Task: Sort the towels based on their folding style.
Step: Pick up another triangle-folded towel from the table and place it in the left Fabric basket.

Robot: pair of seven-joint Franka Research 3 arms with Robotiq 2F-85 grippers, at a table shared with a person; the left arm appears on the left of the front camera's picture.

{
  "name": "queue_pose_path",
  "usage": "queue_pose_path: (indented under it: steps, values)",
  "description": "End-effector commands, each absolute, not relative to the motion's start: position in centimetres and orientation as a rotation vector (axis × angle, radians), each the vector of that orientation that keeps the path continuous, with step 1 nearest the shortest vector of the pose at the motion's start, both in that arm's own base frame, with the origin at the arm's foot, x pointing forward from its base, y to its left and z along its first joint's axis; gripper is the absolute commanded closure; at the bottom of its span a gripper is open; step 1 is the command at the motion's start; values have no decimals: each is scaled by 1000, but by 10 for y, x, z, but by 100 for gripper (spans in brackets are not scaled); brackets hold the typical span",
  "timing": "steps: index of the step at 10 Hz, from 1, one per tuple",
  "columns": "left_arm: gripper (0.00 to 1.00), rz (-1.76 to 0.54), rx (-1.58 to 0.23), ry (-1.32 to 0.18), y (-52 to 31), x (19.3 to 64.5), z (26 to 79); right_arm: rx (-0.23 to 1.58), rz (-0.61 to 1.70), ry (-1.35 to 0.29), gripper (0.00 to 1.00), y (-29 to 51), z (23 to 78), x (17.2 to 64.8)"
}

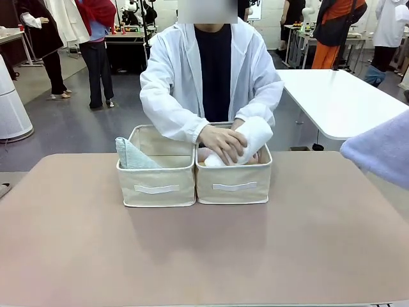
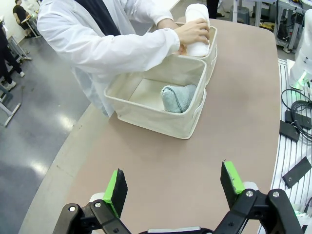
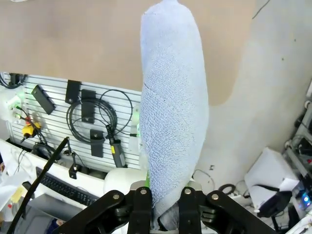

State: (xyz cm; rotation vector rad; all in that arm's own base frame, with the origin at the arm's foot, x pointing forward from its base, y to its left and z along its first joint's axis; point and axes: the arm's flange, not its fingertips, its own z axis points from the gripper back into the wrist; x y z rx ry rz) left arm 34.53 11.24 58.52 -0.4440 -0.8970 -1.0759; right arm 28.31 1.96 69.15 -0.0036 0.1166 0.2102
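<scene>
The person's hand (image 1: 220,142) pushes a white rolled towel (image 1: 248,139) into the right cream bin (image 1: 234,182), where a pink roll (image 1: 203,153) peeks out. A pale mint cone towel (image 1: 133,155) lies in the left bin (image 1: 156,182); the left wrist view shows the mint towel (image 2: 178,97) and the white roll (image 2: 197,29) too. My left gripper (image 2: 175,187) hangs open above the bare table. My right gripper (image 3: 163,204) is shut on a periwinkle-blue cone towel (image 3: 173,107), which enters the front view as a blue cloth (image 1: 380,150) at the right edge.
Both bins stand side by side at the table's (image 1: 204,249) far middle, right before the person. A second white table (image 1: 339,99) stands behind on the right. Cables and a slotted panel (image 3: 87,122) lie below the right gripper, off the table's edge.
</scene>
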Motion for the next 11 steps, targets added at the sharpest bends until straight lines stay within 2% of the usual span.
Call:
queue_pose_path:
  steps: [1,11]
  values:
    - [0,-1079,-449,-903,111,345,585,-3,220,97,82,16,695,283]
    - [0,-1079,-449,-903,111,345,585,-18,296,107,82,40,698,312]
